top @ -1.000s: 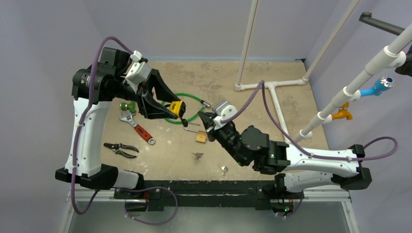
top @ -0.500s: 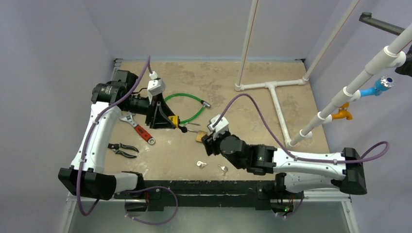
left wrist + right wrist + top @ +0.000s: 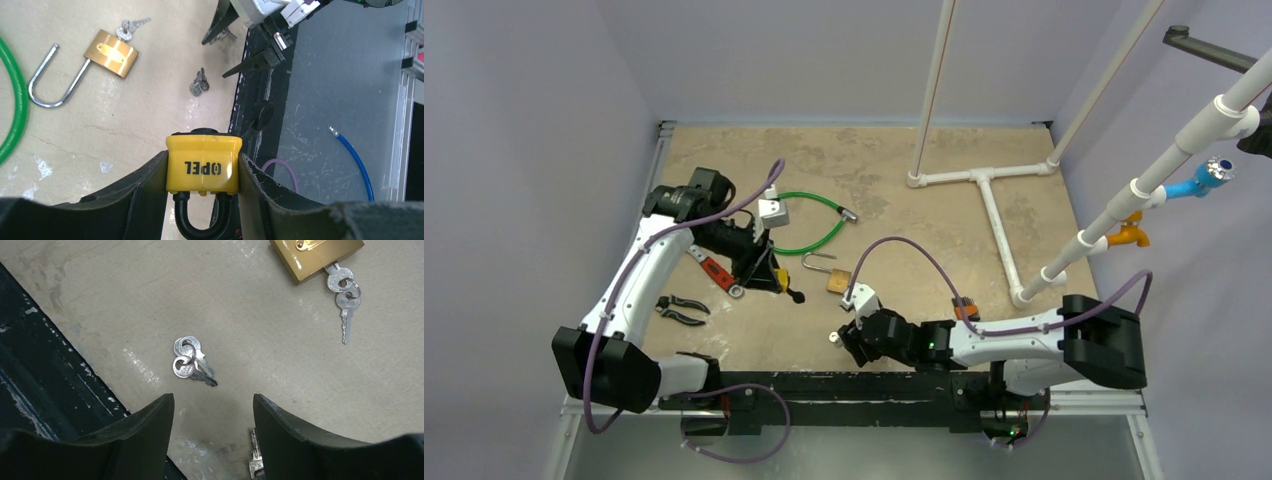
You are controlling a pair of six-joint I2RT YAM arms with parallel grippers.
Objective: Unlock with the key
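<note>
At the near edge of the table (image 3: 90, 295), the right gripper (image 3: 212, 399) hangs low with its jaws spread and nothing between them. A loose bunch of keys (image 3: 191, 362) lies flat on the table just beyond its fingertips. A second key (image 3: 256, 462) shows under the gripper at the bottom edge of the wrist view.

To the left and a little farther off, the left gripper (image 3: 772, 278) pinches the yellow padlock (image 3: 203, 170) by its sides. The black shackle is closed and points back toward the wrist, so the other end faces the right arm.

Farther in, a brass padlock (image 3: 315, 255) lies on the table with its shackle open and its own keys (image 3: 342, 287) in it. It looks already dealt with. Beyond it is a green cable (image 3: 809, 228).

The step in hand seems to be fetching a key for the yellow padlock. The next move calls for bringing the right gripper forward over the bunch, lowering it and closing on one key by its head, which is awkward because the keys lie flat. The blade must then line up with the keyhole, which these views do not show. Which key fits cannot be told.
</note>
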